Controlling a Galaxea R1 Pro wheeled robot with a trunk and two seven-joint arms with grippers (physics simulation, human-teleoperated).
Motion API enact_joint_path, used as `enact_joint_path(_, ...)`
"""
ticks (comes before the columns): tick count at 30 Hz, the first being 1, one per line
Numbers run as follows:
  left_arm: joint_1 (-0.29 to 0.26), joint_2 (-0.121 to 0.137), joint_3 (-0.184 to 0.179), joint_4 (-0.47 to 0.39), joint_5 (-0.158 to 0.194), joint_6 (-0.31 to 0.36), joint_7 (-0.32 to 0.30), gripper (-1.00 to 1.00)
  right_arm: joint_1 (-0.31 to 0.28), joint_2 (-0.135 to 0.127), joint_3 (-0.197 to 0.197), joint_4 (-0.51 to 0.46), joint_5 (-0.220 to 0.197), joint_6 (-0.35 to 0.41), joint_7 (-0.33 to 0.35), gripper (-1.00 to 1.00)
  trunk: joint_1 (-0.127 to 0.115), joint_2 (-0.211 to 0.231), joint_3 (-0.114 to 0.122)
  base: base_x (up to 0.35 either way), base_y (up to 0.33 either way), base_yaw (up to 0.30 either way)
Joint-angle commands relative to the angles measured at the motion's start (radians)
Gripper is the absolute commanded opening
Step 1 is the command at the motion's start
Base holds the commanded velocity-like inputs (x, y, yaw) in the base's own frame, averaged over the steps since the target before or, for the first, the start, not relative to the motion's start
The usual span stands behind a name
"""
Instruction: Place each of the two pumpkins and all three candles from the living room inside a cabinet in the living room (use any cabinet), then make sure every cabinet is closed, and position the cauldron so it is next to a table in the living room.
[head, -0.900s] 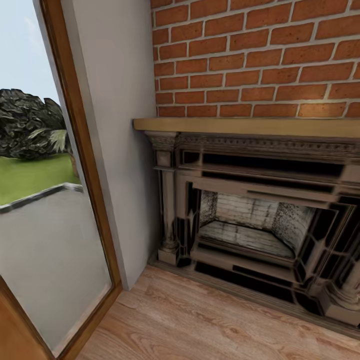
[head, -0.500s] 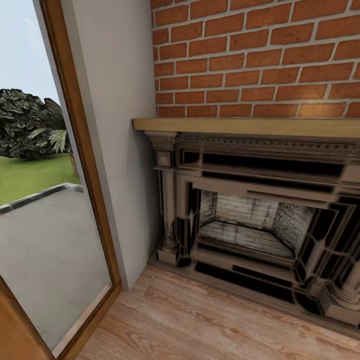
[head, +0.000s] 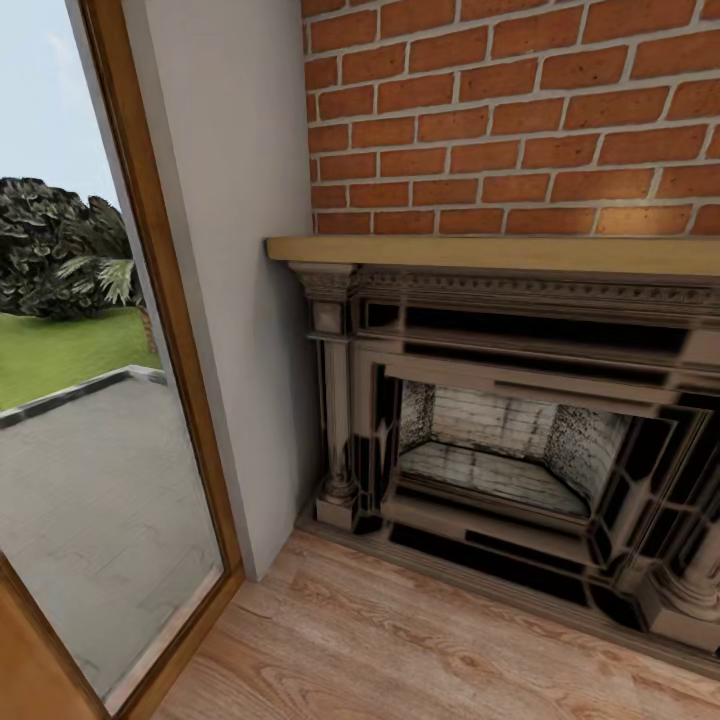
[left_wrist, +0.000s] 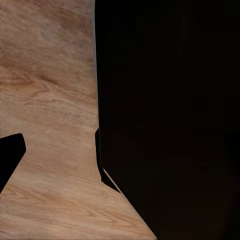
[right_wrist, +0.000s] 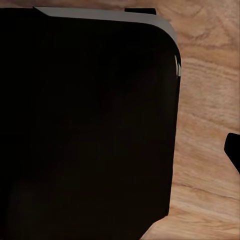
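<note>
1. Pumpkins, candles, cauldron, cabinets: no task item was seen from the robot's spot; which way they lay from either claw, and which arm was nearer, couldn't be judged.
2. Ornate dark carved-wood fireplace surround (head: 520, 440) stood below the red brick wall (head: 510, 110); a wood-framed glass door (head: 150, 380) sat beside the fireplace.
3. Both wrist cameras faced light oak plank floor (left_wrist: 47, 100) beside black robot bodywork (right_wrist: 85, 125).
4. Claw opening and hold: cannot tell, either arm.
5. Judged next: turn away from the fireplace to search.
</note>
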Motion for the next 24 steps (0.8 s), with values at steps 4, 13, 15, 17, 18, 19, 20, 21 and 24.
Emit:
enact_joint_path(4, 0.001, 0.001, 0.0, 0.0, -0.001, 0.0, 0.0, 1.0, -0.001, -0.001, -0.003, -0.001, -0.001, 0.0, 0.0, 1.0, 0.0, 0.0, -0.001, 0.0, 0.0, 0.0)
enact_joint_path(13, -0.006, -0.002, 0.0, -0.016, 0.004, -0.001, 0.001, 1.0, -0.003, -0.003, -0.008, -0.022, -0.002, -0.076, -0.002, 1.0, 0.0, 0.0, -0.001, 0.0, 0.0, 0.0)
enact_joint_path(15, -0.011, -0.003, 0.0, -0.036, 0.006, 0.003, 0.001, 1.0, -0.004, -0.003, -0.009, -0.03, -0.003, -0.109, -0.001, 1.0, 0.0, 0.0, -0.001, 0.0, 0.0, 0.0)
enact_joint_path(17, -0.013, -0.004, 0.0, -0.062, 0.008, 0.007, 0.001, 1.0, -0.004, -0.004, -0.009, -0.035, -0.003, -0.132, 0.0, 1.0, 0.0, 0.0, -0.001, 0.0, 0.0, 0.0)
enact_joint_path(18, -0.015, -0.004, 0.0, -0.076, 0.008, 0.008, 0.0, 1.0, -0.005, -0.004, -0.009, -0.037, -0.003, -0.139, 0.0, 1.0, 0.0, 0.0, -0.001, 0.0, 0.0, 0.0)
enact_joint_path(19, -0.017, -0.005, 0.0, -0.09, 0.008, 0.01, -0.001, 1.0, -0.006, -0.005, -0.01, -0.039, -0.003, -0.145, 0.0, 1.0, 0.0, 0.0, -0.001, 0.0, 0.0, 0.0)
enact_joint_path(20, -0.018, -0.006, 0.0, -0.104, 0.009, 0.011, -0.002, 1.0, -0.01, -0.005, -0.01, -0.041, -0.002, -0.149, -0.001, 1.0, 0.0, 0.0, -0.001, 0.0, 0.0, 0.0)
enact_joint_path(21, -0.021, -0.006, 0.0, -0.117, 0.01, 0.013, -0.003, 1.0, -0.014, -0.006, -0.01, -0.042, -0.002, -0.152, -0.001, 1.0, 0.0, 0.0, -0.001, 0.0, 0.0, 0.0)
enact_joint_path(24, -0.034, -0.011, 0.001, -0.149, 0.01, 0.031, -0.005, 1.0, -0.035, -0.009, -0.01, -0.044, -0.003, -0.158, -0.002, 1.0, 0.0, 0.0, -0.001, 0.0, 0.0, 0.0)
